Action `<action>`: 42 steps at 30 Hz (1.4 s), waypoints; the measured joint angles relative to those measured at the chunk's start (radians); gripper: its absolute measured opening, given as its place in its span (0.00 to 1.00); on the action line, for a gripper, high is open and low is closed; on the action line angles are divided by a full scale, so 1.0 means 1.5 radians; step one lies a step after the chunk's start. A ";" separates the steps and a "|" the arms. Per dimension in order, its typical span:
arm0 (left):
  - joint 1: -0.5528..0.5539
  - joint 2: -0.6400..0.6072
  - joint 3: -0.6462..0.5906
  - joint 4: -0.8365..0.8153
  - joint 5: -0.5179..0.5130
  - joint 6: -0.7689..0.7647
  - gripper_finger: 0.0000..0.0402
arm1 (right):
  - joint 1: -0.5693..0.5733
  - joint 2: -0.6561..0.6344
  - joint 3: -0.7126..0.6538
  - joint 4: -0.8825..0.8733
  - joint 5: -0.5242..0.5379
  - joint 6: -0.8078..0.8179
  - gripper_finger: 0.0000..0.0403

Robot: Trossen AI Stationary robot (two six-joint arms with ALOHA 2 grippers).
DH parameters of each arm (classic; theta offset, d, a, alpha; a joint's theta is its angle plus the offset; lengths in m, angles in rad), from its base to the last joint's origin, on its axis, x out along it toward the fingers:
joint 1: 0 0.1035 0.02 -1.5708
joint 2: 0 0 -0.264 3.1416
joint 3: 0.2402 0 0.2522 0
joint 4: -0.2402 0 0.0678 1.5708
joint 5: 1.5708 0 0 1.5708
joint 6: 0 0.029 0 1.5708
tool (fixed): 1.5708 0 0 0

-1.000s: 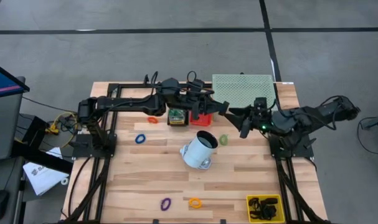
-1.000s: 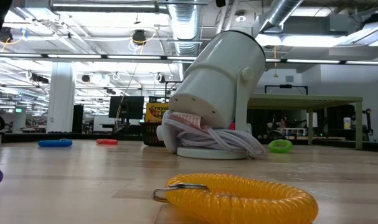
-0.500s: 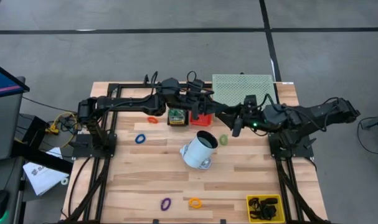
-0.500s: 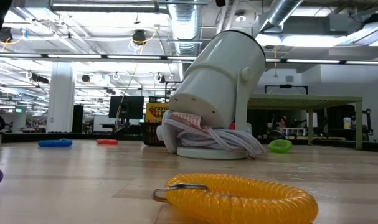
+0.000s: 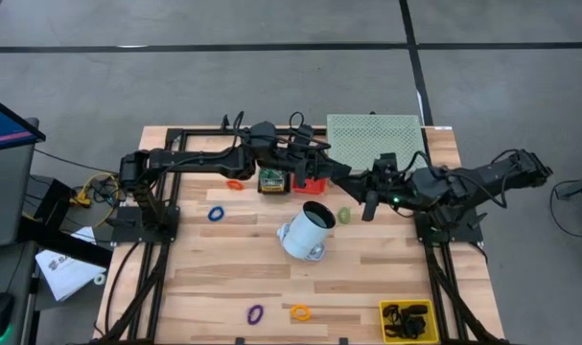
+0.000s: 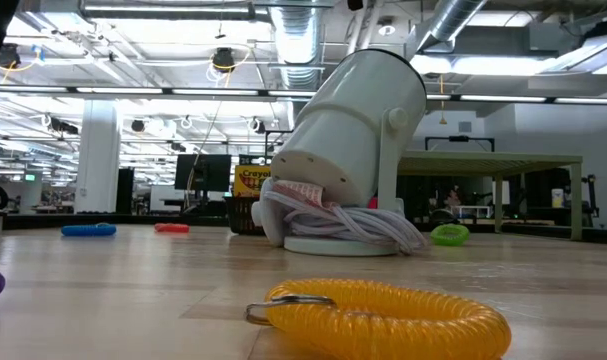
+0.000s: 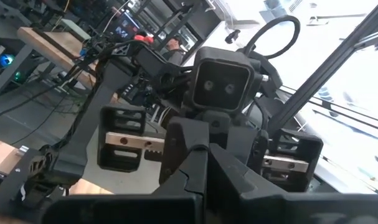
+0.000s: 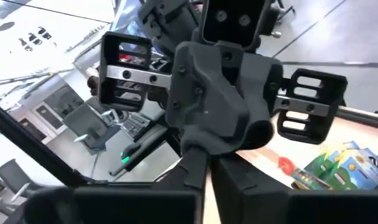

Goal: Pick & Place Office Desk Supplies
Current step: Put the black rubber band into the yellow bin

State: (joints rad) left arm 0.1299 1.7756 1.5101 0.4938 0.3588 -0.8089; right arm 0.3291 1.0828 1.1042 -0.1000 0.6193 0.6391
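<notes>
My left gripper [image 5: 343,172] and my right gripper [image 5: 360,184] meet tip to tip, raised above the table's far middle, both shut. Each wrist view shows the other hand head-on, close behind the shut fingers [image 7: 204,163] [image 8: 208,163]. Whether anything is between them is hidden. On the table lie a crayon box [image 5: 269,179], a red item [image 5: 313,184], and orange [image 5: 235,184], blue [image 5: 216,214], green [image 5: 344,216] and purple [image 5: 255,312] rings. A yellow coil ring [image 6: 383,318] lies near the front edge. My left gripper's shut fingertips [image 7: 201,155] reach the right gripper's fingers; I cannot tell whether they touch or hold anything. My right gripper's shut fingertips [image 8: 204,155] come level from the table's right at the left gripper's fingers [image 8: 207,118]; those dark fingers hide any contact.
A white tilted cylinder on a round base [image 5: 305,232], with a cord around it [image 6: 353,222], stands mid-table. A green mesh tray [image 5: 375,139] sits at the far right. A yellow bin of black binder clips [image 5: 407,319] is at the front right.
My right gripper has moved a little toward the table's left, up to the left gripper's tips, and has shut from about half open. The left arm and the things on the table have kept still.
</notes>
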 joint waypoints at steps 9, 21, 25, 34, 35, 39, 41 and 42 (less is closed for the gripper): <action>-0.023 -0.001 0.002 -0.012 0.047 -0.007 0.00 | 0.056 -0.014 -0.001 0.016 0.096 -0.014 0.01; -0.037 -0.094 -0.002 -0.303 0.093 0.106 0.10 | 0.133 -0.073 0.003 0.015 0.272 -0.047 0.00; -0.035 -0.148 -0.002 -0.443 0.084 0.183 0.15 | 0.152 -0.088 0.002 -0.051 0.298 -0.011 0.00; -0.033 -0.295 0.000 -0.611 -0.052 0.297 0.21 | 0.222 -0.070 0.001 -0.465 0.148 0.450 0.00; -0.033 -0.313 0.000 -0.632 -0.077 0.308 0.20 | 0.239 -0.054 0.000 -0.512 0.118 0.510 0.00; -0.032 -0.376 0.000 -0.668 -0.166 0.326 0.20 | 0.300 0.012 0.000 -0.594 -0.003 0.697 0.00; -0.032 -0.407 0.000 -0.682 -0.205 0.327 0.20 | 0.341 0.052 0.000 -0.575 -0.065 0.756 0.00; -0.032 -0.415 0.000 -0.688 -0.219 0.328 0.20 | 0.361 0.070 0.000 -0.560 -0.089 0.782 0.00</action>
State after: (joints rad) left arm 0.0815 1.1524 1.5097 -0.5387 0.0309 -0.3166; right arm 0.8710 1.1883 1.1042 -0.9408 0.4855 1.8117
